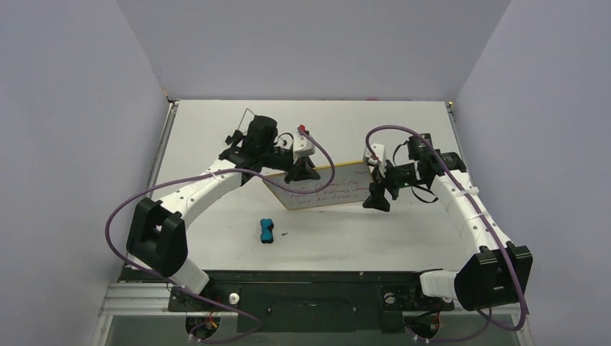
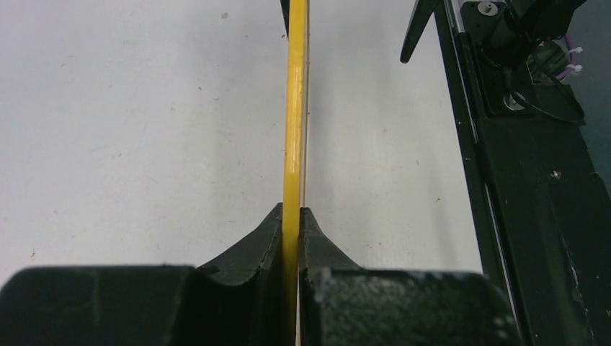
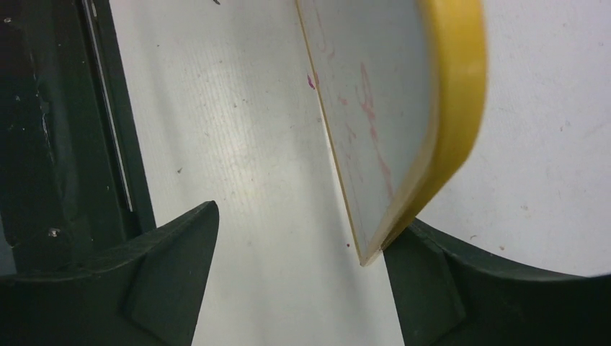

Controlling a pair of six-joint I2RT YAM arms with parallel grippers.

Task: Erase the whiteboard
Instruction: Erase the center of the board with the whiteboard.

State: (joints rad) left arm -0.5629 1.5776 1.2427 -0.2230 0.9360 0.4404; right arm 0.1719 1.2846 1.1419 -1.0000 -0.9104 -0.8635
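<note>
The whiteboard (image 1: 324, 189), white with red handwriting and a yellow rim, is held tilted above the table's middle. My left gripper (image 1: 301, 173) is shut on its far edge; in the left wrist view the yellow rim (image 2: 294, 122) runs edge-on between the closed fingers. My right gripper (image 1: 380, 196) is open at the board's right end; in the right wrist view the board's corner (image 3: 375, 144) rests against the right finger (image 3: 425, 288), with a wide gap to the left finger (image 3: 166, 281). A small blue eraser block (image 1: 266, 231) lies on the table in front of the board.
A thin wire stand (image 1: 248, 115) shows behind the left arm near the back. Grey walls enclose the table on three sides. A black rail (image 1: 302, 277) runs along the near edge between the arm bases.
</note>
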